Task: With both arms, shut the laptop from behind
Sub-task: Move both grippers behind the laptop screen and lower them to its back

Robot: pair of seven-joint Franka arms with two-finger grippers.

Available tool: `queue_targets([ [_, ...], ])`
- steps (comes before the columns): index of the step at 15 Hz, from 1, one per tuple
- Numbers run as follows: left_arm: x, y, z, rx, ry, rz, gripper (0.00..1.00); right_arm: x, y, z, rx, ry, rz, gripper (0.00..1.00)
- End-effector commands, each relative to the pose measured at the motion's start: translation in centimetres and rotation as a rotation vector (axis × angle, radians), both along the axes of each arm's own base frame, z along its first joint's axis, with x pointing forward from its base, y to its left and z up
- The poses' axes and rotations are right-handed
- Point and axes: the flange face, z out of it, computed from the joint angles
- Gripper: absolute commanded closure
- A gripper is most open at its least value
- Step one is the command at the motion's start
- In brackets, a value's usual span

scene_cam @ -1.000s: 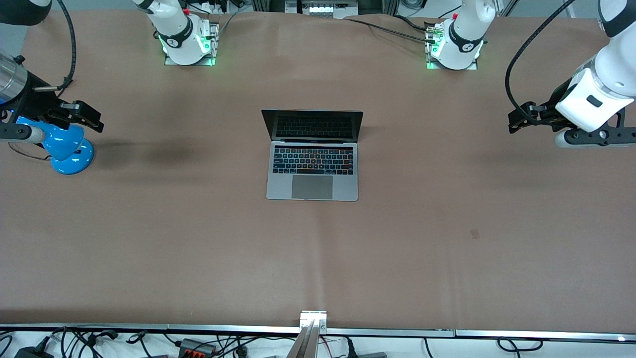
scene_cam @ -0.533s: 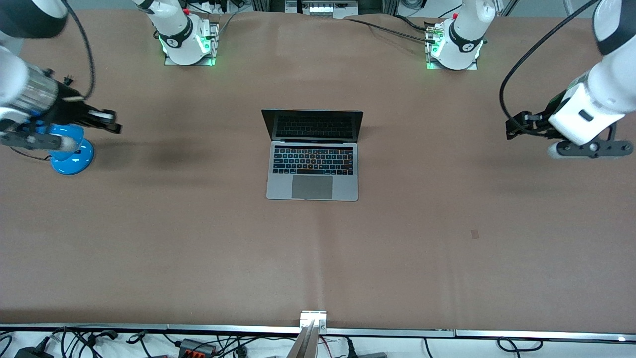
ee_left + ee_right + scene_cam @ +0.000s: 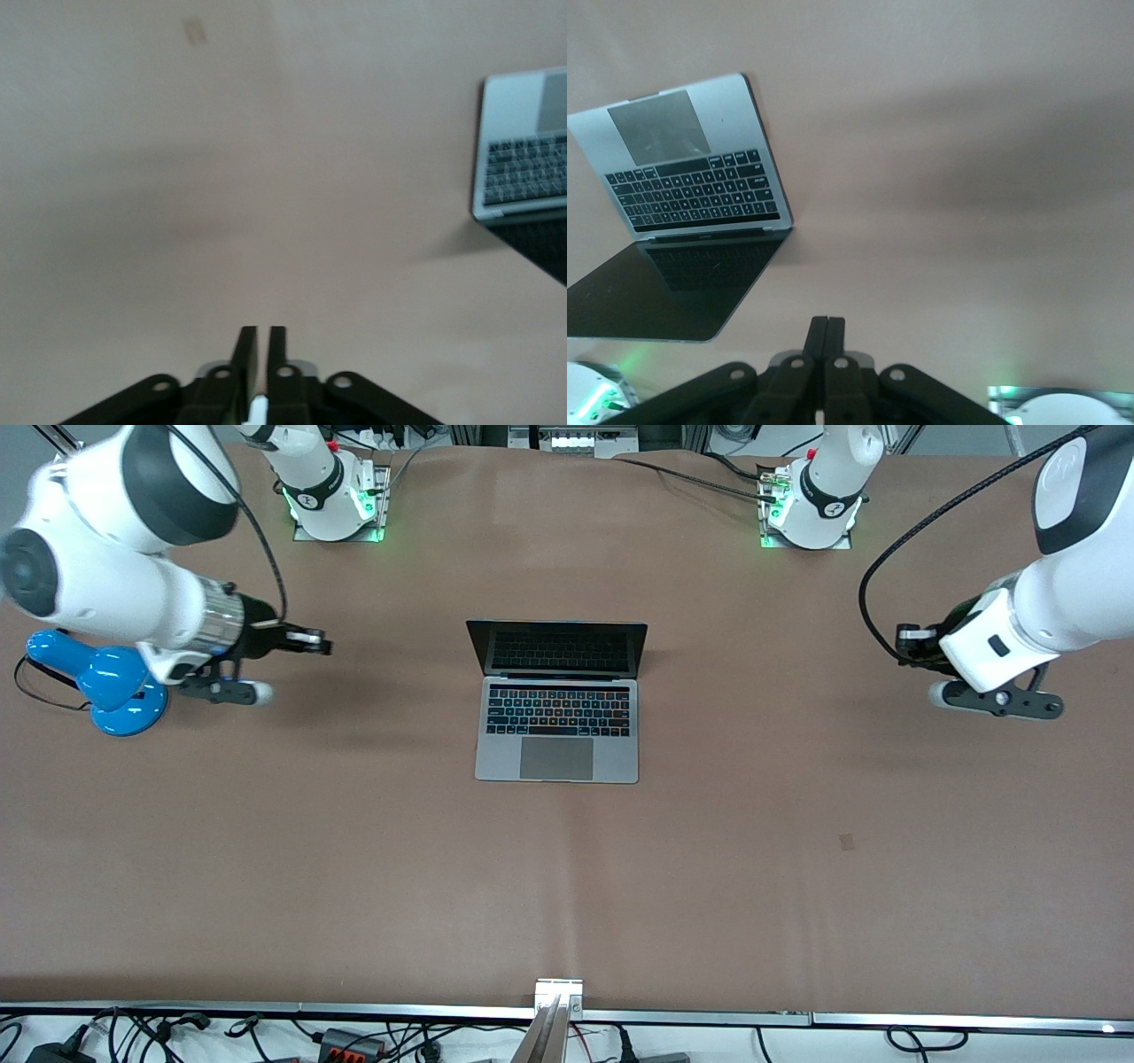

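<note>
The space-grey laptop lies open at the table's middle, its dark screen upright and facing the front camera. It also shows in the left wrist view and the right wrist view. My right gripper hovers over bare table toward the right arm's end, well apart from the laptop, its fingers pressed together and empty. My left gripper hovers over bare table toward the left arm's end, farther from the laptop, its fingers closing, nearly shut, to a narrow gap with nothing between them.
A blue rounded stand with a thin cable sits at the right arm's end, partly under the right arm. The two arm bases stand at the table's back edge. A metal rail and cables run along the front edge.
Both arms have swung inward toward the laptop. The right gripper has moved much closer to it; the left gripper has shifted only a little. The laptop has not moved.
</note>
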Motion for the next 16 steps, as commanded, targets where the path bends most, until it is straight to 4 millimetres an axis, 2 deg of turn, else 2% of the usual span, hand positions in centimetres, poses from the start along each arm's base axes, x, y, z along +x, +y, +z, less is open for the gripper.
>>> queue_targets([
  [1, -1.2, -2.3, -1.3, -0.027, 0.061, -0.035, 0.99, -5.4, 1.9, -2.5, -0.002, -0.032, -0.017, 1.00],
  [4, -3.1, -7.5, -2.2, -0.048, 0.099, -0.043, 0.99, -8.1, 5.5, -4.8, -0.024, -0.032, -0.060, 1.00],
  [6, -4.5, -10.8, -2.8, -0.052, 0.122, -0.061, 0.99, -9.6, 8.6, -5.1, -0.010, -0.021, -0.079, 1.00],
  [8, -6.9, -13.5, -2.8, -0.037, 0.132, -0.086, 0.99, -10.6, 10.6, -5.5, -0.025, -0.021, -0.102, 1.00],
  [10, -9.3, -14.9, -3.7, -0.064, 0.174, -0.085, 0.99, -11.8, 12.5, -6.2, -0.036, -0.031, -0.110, 1.00],
  [12, -12.2, -15.1, -4.6, -0.094, 0.155, -0.060, 0.99, -12.9, 14.1, -6.9, -0.043, -0.039, -0.110, 1.00],
  [14, -15.3, -16.3, -6.0, -0.119, 0.153, -0.057, 0.99, -13.8, 15.9, -7.8, -0.046, -0.059, -0.116, 1.00],
  [16, -16.8, -17.8, -7.7, -0.119, 0.153, -0.067, 0.99, -14.1, 17.0, -8.5, -0.047, -0.069, -0.124, 1.00],
])
